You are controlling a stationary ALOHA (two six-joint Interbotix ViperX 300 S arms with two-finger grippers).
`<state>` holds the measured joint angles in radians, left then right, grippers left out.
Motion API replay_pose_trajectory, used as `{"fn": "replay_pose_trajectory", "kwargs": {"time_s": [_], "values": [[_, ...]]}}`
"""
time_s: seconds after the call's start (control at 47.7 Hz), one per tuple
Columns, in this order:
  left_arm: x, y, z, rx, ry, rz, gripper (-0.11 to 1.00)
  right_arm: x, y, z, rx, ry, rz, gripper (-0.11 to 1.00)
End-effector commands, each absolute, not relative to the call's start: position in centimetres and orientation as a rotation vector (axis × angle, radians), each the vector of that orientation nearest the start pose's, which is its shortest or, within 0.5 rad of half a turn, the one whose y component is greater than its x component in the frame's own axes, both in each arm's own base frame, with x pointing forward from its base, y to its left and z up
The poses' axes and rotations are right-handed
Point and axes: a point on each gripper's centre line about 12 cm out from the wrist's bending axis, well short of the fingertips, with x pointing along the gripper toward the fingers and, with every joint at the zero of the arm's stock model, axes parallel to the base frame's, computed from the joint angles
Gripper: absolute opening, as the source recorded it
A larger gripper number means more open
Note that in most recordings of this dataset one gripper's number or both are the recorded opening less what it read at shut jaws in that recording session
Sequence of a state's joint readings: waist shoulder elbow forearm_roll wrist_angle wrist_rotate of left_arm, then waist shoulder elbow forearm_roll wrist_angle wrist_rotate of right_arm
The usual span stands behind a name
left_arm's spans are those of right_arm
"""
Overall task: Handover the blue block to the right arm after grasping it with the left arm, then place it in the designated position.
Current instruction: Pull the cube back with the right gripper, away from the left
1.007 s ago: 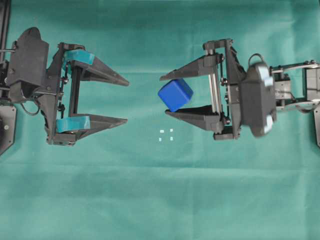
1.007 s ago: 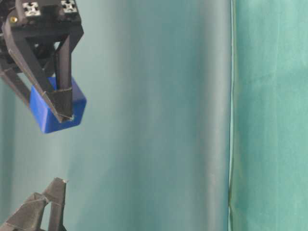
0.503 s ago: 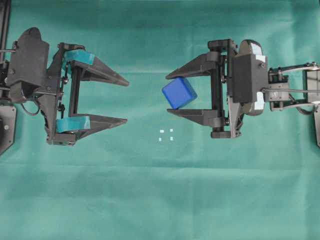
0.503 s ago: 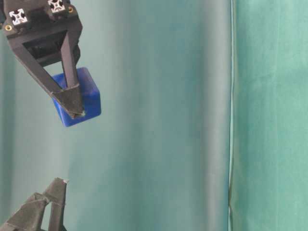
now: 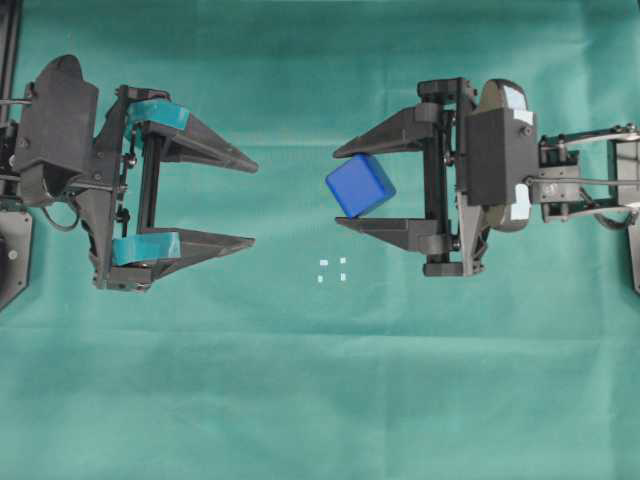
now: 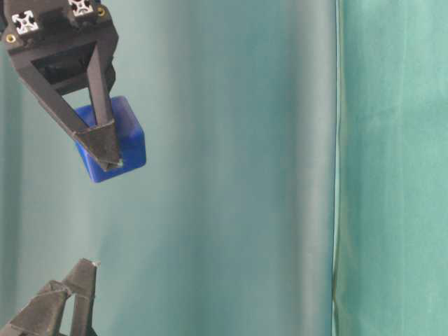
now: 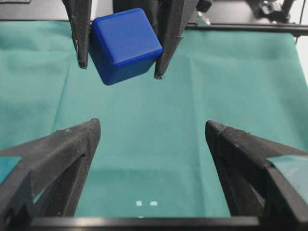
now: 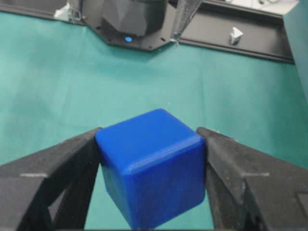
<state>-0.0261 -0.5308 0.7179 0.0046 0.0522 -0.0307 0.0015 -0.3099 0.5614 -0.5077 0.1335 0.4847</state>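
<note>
The blue block point(image 5: 359, 186) hangs tilted in the air, pinched between the plain black fingers of my right gripper point(image 5: 337, 187), which is shut on it. The same block fills the right wrist view point(image 8: 151, 166) and shows high up in the left wrist view point(image 7: 124, 44) and the table-level view point(image 6: 120, 143). My left gripper point(image 5: 254, 201), with teal-banded fingers, stands wide open and empty at the left, facing the block across a gap. The designated position point(image 5: 332, 270), a small square of white marks, lies on the cloth below and left of the block, also near the left wrist view's bottom edge point(image 7: 146, 203).
A green cloth point(image 5: 320, 400) covers the whole table. The left arm's black base point(image 8: 134, 21) shows at the far side in the right wrist view. A cloth seam or table edge point(image 6: 336, 168) runs vertically in the table-level view.
The right wrist rolled over the first half second, turning the held block and shifting it slightly right. Since then it has barely moved. The left arm stayed still and open.
</note>
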Motion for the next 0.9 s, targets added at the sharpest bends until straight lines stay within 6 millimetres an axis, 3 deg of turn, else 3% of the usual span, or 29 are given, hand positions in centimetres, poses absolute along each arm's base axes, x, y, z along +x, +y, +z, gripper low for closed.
{"fn": "replay_pose_trajectory", "kwargs": {"time_s": [0.0, 0.881], "values": [[30.96, -0.71, 34.14, -0.027, 0.214, -0.02, 1.0, 36.51, -0.68, 33.3, -0.025, 0.322, -0.061, 0.65], [30.97, -0.76, 34.19, -0.026, 0.209, -0.021, 1.0, 36.47, -0.7, 33.21, -0.013, 0.334, -0.068, 0.65]]}}
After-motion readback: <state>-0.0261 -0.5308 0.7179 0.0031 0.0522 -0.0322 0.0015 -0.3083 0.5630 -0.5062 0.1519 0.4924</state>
